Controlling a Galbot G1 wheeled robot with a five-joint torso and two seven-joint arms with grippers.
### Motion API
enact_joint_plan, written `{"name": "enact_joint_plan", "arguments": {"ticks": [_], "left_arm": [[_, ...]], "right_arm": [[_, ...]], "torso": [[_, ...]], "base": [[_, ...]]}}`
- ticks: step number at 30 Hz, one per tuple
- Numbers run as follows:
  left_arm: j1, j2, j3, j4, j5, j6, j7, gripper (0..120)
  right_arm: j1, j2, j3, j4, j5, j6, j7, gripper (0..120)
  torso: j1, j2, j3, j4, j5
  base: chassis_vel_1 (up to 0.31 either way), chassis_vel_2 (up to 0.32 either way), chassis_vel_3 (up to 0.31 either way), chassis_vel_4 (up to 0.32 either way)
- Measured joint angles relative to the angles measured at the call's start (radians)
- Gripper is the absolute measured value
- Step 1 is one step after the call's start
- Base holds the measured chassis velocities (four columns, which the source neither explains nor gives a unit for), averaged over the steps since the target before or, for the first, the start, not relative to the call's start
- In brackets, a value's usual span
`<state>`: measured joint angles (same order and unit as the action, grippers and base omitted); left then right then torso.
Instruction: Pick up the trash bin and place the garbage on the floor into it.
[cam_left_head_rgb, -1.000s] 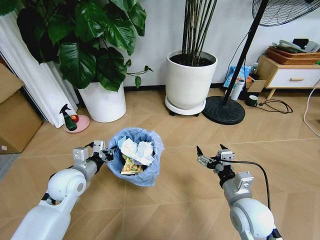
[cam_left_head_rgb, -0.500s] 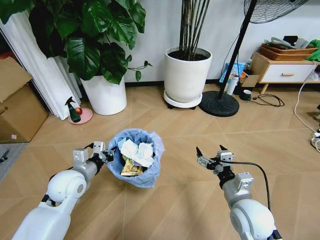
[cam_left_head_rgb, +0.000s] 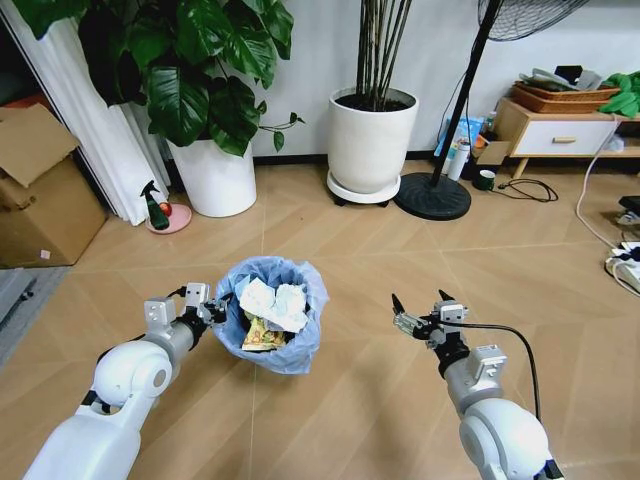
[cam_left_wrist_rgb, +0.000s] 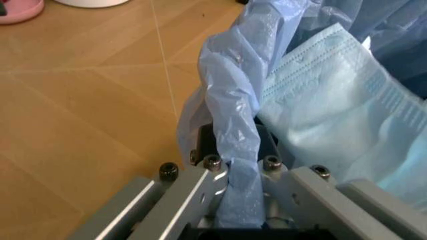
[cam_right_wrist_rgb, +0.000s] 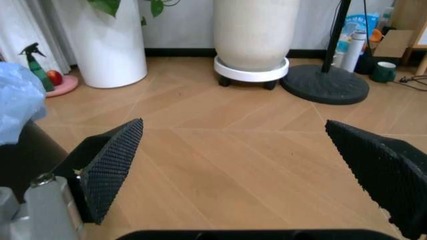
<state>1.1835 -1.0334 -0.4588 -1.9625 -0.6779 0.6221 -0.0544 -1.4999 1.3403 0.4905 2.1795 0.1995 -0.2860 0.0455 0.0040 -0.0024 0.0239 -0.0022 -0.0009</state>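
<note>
The trash bin (cam_left_head_rgb: 272, 320), dark with a crinkled light-blue bag over its rim, sits just in front of me, left of centre. My left gripper (cam_left_head_rgb: 212, 310) is shut on its left rim; the left wrist view shows the bag-covered rim (cam_left_wrist_rgb: 233, 125) pinched in my left gripper (cam_left_wrist_rgb: 240, 182). Garbage (cam_left_head_rgb: 270, 304) lies inside: white tissues over a yellow wrapper, plus a pale blue mask (cam_left_wrist_rgb: 333, 125). My right gripper (cam_left_head_rgb: 417, 306) hovers open to the right of the bin over bare floor (cam_left_head_rgb: 350, 250). In the right wrist view its black pads (cam_right_wrist_rgb: 110, 165) stand wide apart around nothing.
Two white plant pots (cam_left_head_rgb: 212, 178) (cam_left_head_rgb: 371, 140) and a fan base (cam_left_head_rgb: 432, 196) stand by the far wall. A cardboard box (cam_left_head_rgb: 40, 190) is at the left, with a spray bottle (cam_left_head_rgb: 156, 206) nearby. A cabinet (cam_left_head_rgb: 560, 135) and cables (cam_left_head_rgb: 620, 250) are at the right.
The whole head view has shifted: pots, fan and cabinet sit farther off and more floor shows, so the camera moved. Both arms and the held bin keep their places in view.
</note>
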Motion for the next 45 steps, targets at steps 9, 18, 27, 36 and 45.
{"name": "enact_joint_plan", "arguments": {"ticks": [9,18,27,36,45], "left_arm": [[0.001,-0.003,0.0,0.004,0.004,-0.003,0.002,0],[0.0,-0.006,0.0,0.006,0.006,-0.004,0.004,0],[0.0,-0.007,-0.001,0.006,0.007,-0.005,0.004,0],[-0.001,-0.007,-0.001,0.006,0.007,-0.005,0.004,0],[0.004,-0.006,-0.003,0.004,0.007,-0.005,0.004,0]], "right_arm": [[0.0,0.0,-0.002,-0.002,0.0,0.0,0.0,100],[-0.001,-0.009,-0.001,-0.002,0.001,-0.001,0.0,100],[-0.003,-0.008,-0.003,-0.001,0.001,-0.001,-0.001,100],[-0.005,-0.009,-0.002,-0.001,0.001,-0.001,-0.002,100],[-0.008,-0.008,-0.004,-0.001,0.0,-0.001,-0.004,100]], "torso": [[0.0,0.0,0.0,-0.0001,-0.0001],[0.0,0.0,0.0,-0.0002,-0.0002],[0.0,0.0,0.0,0.0,0.0],[0.0,0.0,0.0,0.0001,0.0001],[0.0,0.0,0.0,0.0,0.0001]], "base": [[0.169,-0.164,-0.161,0.158],[0.16,-0.166,-0.17,0.157],[0.172,-0.167,-0.168,0.163],[0.177,-0.18,-0.175,0.167],[0.163,-0.166,-0.173,0.176]]}}
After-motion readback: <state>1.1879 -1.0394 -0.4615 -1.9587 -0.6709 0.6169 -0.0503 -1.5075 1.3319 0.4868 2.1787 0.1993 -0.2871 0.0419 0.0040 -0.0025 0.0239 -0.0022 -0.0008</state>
